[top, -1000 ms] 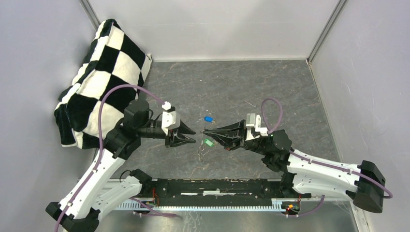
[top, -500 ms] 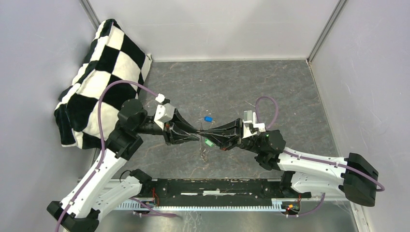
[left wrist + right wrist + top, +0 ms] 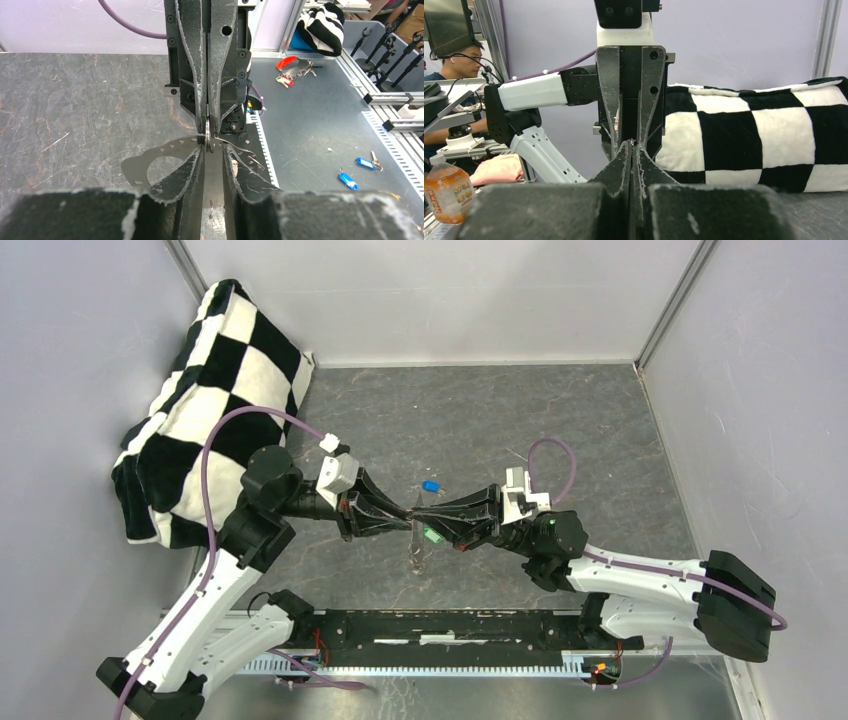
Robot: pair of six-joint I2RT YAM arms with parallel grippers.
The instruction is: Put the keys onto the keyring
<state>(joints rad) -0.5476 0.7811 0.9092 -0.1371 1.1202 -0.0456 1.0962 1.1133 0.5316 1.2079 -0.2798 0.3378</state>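
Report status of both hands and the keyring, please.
Right hand shut on keyring. Left hand open, tips at it. Green key, blue key loose, not threaded. No obstruction seen.

Checkered cushion, probably juice bottle

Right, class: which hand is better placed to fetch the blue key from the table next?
Probably the left hand: its jaws stand apart, clamping nothing, while the right hand is shut on the keyring. The blue key lies free nearby.
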